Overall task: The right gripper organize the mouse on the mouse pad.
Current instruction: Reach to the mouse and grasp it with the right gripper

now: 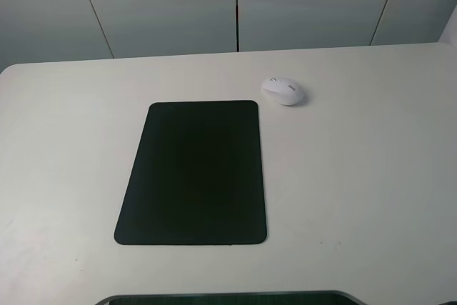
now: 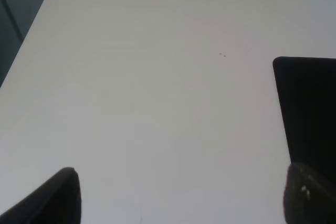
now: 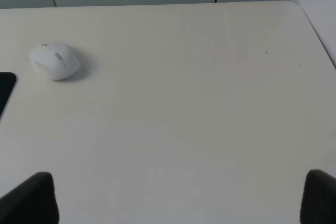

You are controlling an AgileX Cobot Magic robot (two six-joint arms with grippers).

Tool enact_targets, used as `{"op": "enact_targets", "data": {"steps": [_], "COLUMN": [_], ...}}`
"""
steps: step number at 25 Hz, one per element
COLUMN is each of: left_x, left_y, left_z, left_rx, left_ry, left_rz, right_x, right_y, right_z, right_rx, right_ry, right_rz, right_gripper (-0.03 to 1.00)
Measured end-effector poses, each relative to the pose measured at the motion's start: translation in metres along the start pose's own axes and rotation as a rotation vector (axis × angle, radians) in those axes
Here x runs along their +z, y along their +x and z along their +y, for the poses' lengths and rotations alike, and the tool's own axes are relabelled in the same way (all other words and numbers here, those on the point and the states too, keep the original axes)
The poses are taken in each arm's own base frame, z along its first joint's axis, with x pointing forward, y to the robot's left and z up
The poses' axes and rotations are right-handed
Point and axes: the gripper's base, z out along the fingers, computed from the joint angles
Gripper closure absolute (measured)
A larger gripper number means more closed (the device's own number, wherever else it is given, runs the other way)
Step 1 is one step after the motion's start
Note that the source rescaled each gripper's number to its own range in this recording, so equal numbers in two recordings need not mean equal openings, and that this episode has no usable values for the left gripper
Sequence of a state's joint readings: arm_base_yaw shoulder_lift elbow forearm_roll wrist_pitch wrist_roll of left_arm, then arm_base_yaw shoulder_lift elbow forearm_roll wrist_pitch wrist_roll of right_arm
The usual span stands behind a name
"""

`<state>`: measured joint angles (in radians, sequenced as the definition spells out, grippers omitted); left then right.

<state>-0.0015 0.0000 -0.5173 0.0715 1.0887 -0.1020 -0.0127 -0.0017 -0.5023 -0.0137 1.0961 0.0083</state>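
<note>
Two objects are sitting on the pale off-white matte surface (image 1: 357,191). The small white oval plastic mouse (image 1: 283,91) is resting directly on the surface, just past the far right corner of the flat matte black rectangular mouse pad (image 1: 193,173). It is lying near the pad but not touching it. The mouse pad is lying flat near the middle of the surface, long sides running away from the high camera. Grey wall panels (image 1: 164,5) are standing behind the far edge.

The black two-fingered right claw (image 3: 173,200) is hanging over bare surface, well apart from the mouse (image 3: 55,60). Only the dark tips of its fingers (image 3: 29,200) are showing, at opposite edges of the right wrist view, so the jaws are standing wide and holding nothing. One rounded corner of the mouse pad (image 3: 5,90) is peeking in beside the mouse.

The black left claw (image 2: 181,198) is likewise spreading wide and gripping nothing. It is hovering over bare surface, with one finger lying over the edge of the mouse pad (image 2: 310,108) in the left wrist view.
</note>
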Motion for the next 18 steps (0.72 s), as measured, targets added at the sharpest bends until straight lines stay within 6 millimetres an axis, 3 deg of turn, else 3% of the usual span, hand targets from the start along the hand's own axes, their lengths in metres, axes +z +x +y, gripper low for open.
{"op": "enact_targets", "data": {"steps": [18], "left_x": [0.0000], "left_y": [0.0000], "left_z": [0.0000], "left_rx": [0.000], "left_ry": [0.000], "left_rz": [0.000], "right_x": [0.0000], "right_y": [0.0000], "right_z": [0.0000], "right_rx": [0.002], "right_ry": [0.000], "right_rz": [0.000], "right_gripper": [-0.03]}}
